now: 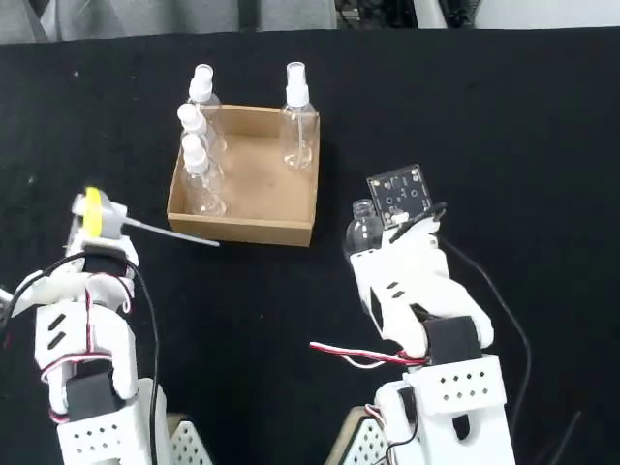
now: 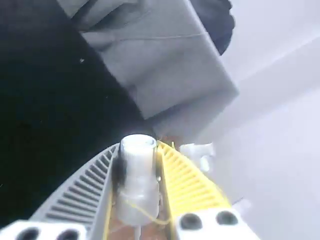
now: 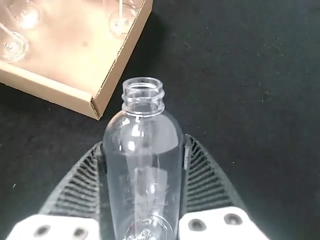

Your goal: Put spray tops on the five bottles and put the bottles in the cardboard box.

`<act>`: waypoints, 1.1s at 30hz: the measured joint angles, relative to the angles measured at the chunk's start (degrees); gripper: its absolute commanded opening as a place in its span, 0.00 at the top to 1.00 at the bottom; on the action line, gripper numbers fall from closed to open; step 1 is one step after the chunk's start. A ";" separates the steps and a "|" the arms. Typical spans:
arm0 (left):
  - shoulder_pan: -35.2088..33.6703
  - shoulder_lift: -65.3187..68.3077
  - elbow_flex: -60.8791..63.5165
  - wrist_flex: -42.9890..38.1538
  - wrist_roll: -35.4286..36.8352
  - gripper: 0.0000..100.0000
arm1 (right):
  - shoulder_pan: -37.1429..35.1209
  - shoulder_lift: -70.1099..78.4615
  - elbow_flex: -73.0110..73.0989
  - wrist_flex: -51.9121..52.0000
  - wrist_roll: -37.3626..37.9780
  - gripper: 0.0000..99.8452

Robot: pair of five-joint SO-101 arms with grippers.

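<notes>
**Both grippers loaded: a spray top in the left, an open-necked bottle in the right**

The left gripper (image 2: 139, 150) has its grey and yellow fingers closed narrowly on a white spray top (image 2: 136, 185), clamped at the sides with its nozzle end past the fingertips. In the high view the left gripper (image 1: 97, 215) holds this top lying roughly level. Its thin dip tube (image 1: 179, 233) runs out sideways, away from the gripper towards the right arm. The tube's tip ends just beside the near wall of the cardboard box (image 1: 242, 231); whether it touches cannot be told.

The right gripper (image 3: 143, 145) is spread about as wide as a clear bottle (image 3: 142, 170) and grips it by the body, one finger on each side. The threaded neck is open and points away from the wrist. In the high view the right gripper (image 1: 373, 240) holds the bottle (image 1: 360, 225) upright just beside the box's near corner, apart from the cardboard.

The box lies ahead of both grippers and between them, on the black table (image 1: 504, 116). Four capped bottles stand inside. Three form a row (image 1: 199, 145) along the side nearer the left gripper, and one (image 1: 298, 121) stands at the far corner on the right gripper's side.
</notes>
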 measured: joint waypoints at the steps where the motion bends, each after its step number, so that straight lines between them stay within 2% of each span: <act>1: 0.00 0.00 -0.79 0.00 0.18 0.97 | 0.00 0.00 0.00 0.00 0.00 0.99; 10: 1.32 -0.09 -8.18 0.00 3.16 0.97 | 0.00 0.00 0.00 0.00 0.00 0.99; 26: 3.34 -0.62 -15.21 -0.62 1.58 0.97 | 0.00 0.00 1.85 -2.99 0.00 0.99; 33: 3.43 -0.62 -15.21 -0.62 3.25 0.97 | -4.75 0.00 1.85 -3.08 0.00 0.99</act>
